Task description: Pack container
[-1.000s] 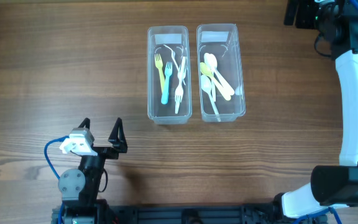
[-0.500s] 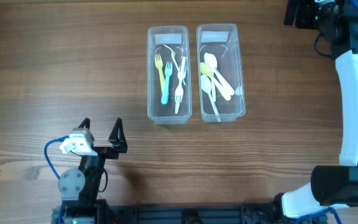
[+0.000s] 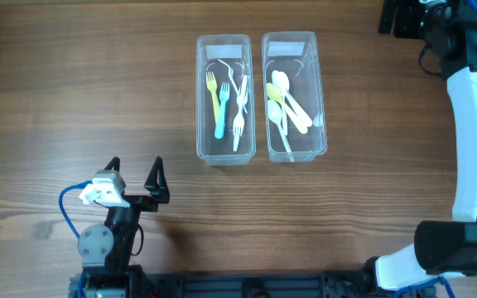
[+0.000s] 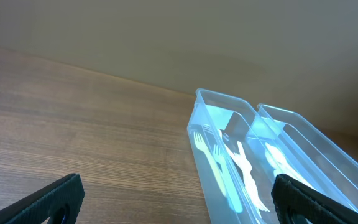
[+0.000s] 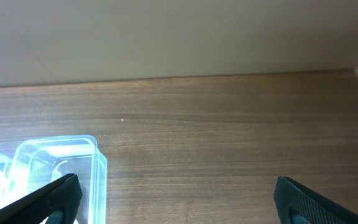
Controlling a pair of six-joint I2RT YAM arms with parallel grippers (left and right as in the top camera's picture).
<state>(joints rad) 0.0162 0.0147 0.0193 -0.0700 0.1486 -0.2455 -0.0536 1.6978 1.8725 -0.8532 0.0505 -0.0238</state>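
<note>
Two clear plastic containers stand side by side at the table's far middle. The left container (image 3: 202, 99) holds several forks (image 3: 219, 103), green, blue and white. The right container (image 3: 320, 99) holds several spoons (image 3: 284, 103), white, cream and yellowish. Both also show in the left wrist view, the left container (image 4: 201, 149) and the right container (image 4: 328, 146). My left gripper (image 3: 135, 175) is open and empty near the table's front left, well short of the containers. My right arm reaches up the right side; its gripper (image 5: 176, 202) is open and empty over bare wood, beside a container corner (image 5: 98, 171).
The wooden table (image 3: 73, 99) carries only the two containers. The right arm's white links (image 3: 474, 141) run along the right edge. The left arm's base (image 3: 102, 244) sits at the front edge.
</note>
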